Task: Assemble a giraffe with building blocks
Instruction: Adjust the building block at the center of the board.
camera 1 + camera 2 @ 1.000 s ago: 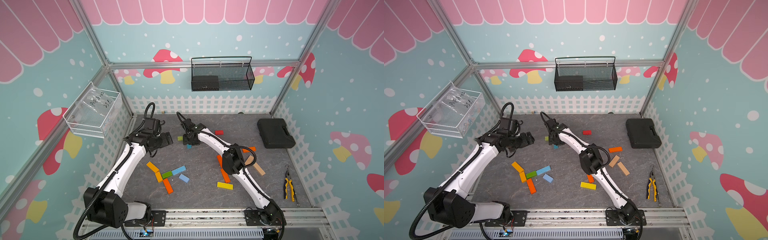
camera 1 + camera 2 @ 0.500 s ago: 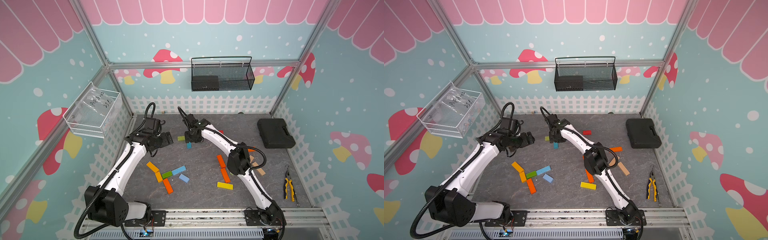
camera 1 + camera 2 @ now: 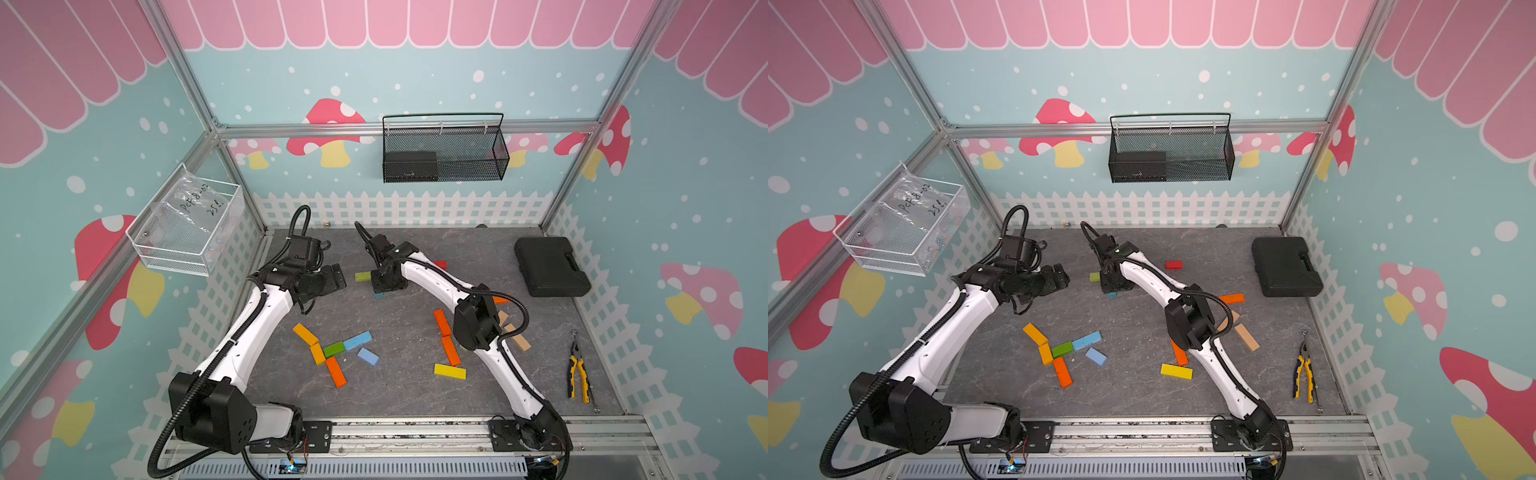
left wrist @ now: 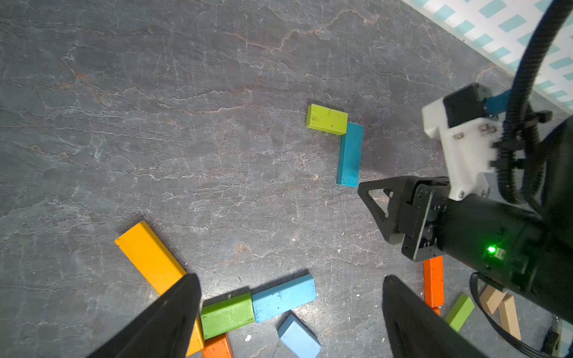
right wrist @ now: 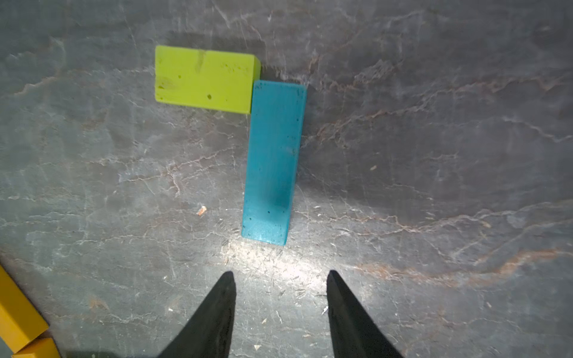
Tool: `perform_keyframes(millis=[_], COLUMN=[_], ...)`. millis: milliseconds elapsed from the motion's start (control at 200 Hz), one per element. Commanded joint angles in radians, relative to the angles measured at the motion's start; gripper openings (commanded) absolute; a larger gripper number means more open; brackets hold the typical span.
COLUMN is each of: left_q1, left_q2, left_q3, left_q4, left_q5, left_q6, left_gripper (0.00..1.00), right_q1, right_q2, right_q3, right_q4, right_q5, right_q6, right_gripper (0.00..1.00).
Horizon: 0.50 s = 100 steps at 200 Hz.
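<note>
Since the earlier frames the right arm has shifted only slightly, its wrist sliding a touch toward the lower edge of the top views; no block has changed place.

The right pincer (image 5: 280,272) stands partly open with nothing between its fingers, pointing down at the mat (image 5: 434,155). Just above its tips in the wrist frame, not touching them, lies the teal block (image 5: 273,161). It lies flat, its far end against one end of the lime block (image 5: 204,79), so the two make an L. In both top views this pair sits in the upper middle of the mat, the teal block mostly hidden under the pincer.

The left pincer (image 4: 290,277) hangs wide open and empty, to the left of that pair in the top views. Lower on the mat lies a cluster of blocks (image 3: 332,351), orange, green and blue, touching in a branching row; it looks like the giraffe already begun. A yellow block (image 3: 449,371) lies loose to its right.

The step in hand seems to be fetching the teal block, though it could be a release just made; I cannot tell which. A pickup calls for moving over the block's middle, a finger on each long side, then closing without nudging the lime block.
</note>
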Motion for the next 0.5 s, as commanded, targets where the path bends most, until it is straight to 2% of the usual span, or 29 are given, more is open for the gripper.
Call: perform_keyframes(millis=[0, 280, 495], left_q1=[-0.004, -0.003, -0.001], left_q2=[-0.021, -0.019, -0.03], left_q3=[-0.014, -0.015, -0.017], left_q4=[0.01, 0.01, 0.006], left_q5=[-0.011, -0.008, -0.018], left_q6=[-0.007, -0.008, 0.0], left_gripper=[0.94, 0.94, 0.94], right_q1=[0.014, 0.017, 0.017], right_q2=[0.04, 0.1, 0.143], right_q3=[-0.011, 0.047, 0.1], right_q4=[-0.023, -0.011, 0.002], right_q5=[-0.013, -0.002, 0.012], right_q6=[-0.008, 0.016, 0.037], right_gripper=[0.53, 0.57, 0.49])
